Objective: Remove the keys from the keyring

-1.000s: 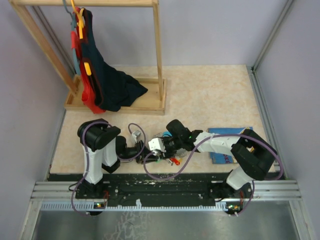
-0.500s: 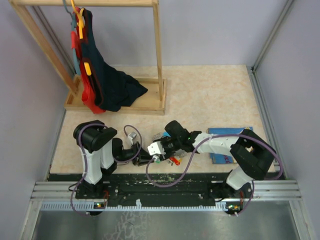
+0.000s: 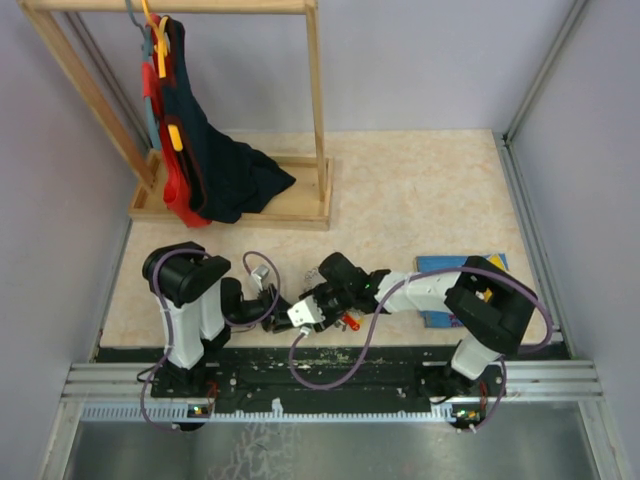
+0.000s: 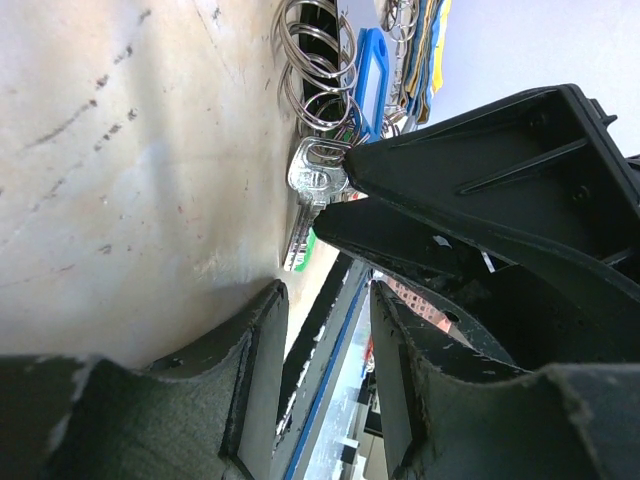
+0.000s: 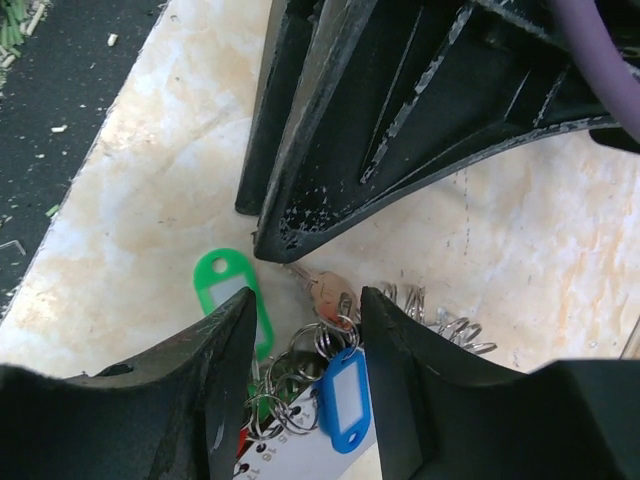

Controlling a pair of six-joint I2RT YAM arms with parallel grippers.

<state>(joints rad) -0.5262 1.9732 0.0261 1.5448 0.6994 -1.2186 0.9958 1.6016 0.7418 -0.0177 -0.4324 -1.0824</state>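
At near edge of marbled beige bench, L end effector and R end effector are seen part-open, tip to tip. Keys and keyring are laid betw. them on bench. Beyond: wooden rack hung w/ clothes, backed by grey walls.

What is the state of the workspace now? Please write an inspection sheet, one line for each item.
Surface: beige marbled table, scuffed near the keys.
Job's things: silver key threaded on the keyring; green tag and blue tag beside it.
Clutter: blue book, partly covered by the right arm; wooden rack with clothes, far left.
Grippers: left gripper open, just short of the key's blade; right gripper open, fingers either side of the key's head.
Cables: purple cable loops along both arms.
Surroundings: grey walls; metal rail at near edge.
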